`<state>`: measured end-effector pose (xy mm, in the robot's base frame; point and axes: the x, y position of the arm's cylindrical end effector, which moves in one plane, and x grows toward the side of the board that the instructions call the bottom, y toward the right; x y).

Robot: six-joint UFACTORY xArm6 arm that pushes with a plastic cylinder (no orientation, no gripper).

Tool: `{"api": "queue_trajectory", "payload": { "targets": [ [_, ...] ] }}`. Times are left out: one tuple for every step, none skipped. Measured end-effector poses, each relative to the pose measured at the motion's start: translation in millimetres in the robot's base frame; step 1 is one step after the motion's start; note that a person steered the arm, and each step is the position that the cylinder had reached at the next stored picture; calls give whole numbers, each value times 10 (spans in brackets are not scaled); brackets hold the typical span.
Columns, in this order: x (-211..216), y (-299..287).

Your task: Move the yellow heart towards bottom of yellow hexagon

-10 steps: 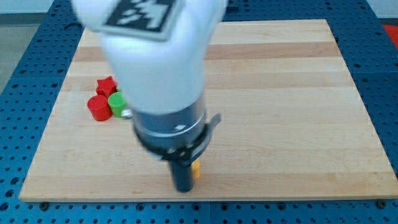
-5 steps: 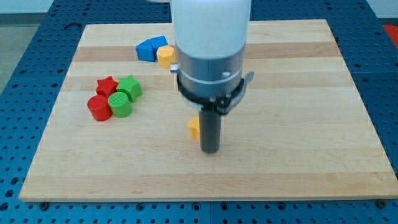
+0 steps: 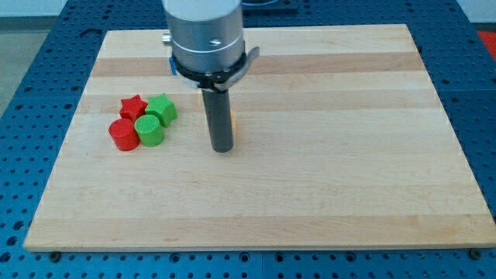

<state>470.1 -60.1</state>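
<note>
Red cluster: red star [image 3: 133,105] and red cylinder [image 3: 122,134] at the view's left, touching the green blocks; not part of the task.
Green cluster: green star [image 3: 162,108] and green cylinder [image 3: 149,130], just right of the red pair, near but apart from the rod.
Blue block: only a sliver [image 3: 170,64] shows beside the arm housing [image 3: 205,35]; shape cannot be told.
Tip: my tip [image 3: 222,148] rests on the wooden surface [image 3: 349,155], left of centre.
Claw: none fitted; the arm ends in a plain rod.
Yellow heart: only a thin yellow edge [image 3: 232,121] shows at the rod's right side, touching or just beside it; shape not confirmable.
Yellow hexagon: hidden, judged to lie behind the arm housing.
Risk: the heart sits off the rod's side, so a push could let it slip round.
Risk: overshoot could knock the hidden hexagon or blue block.
</note>
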Motion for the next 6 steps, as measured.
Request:
{"api": "queue_trajectory", "payload": {
  "targets": [
    [-374,0],
    [-563,0],
    [-586,0],
    [-810,-59],
    [-799,72],
    [-830,521]
  ]
}}
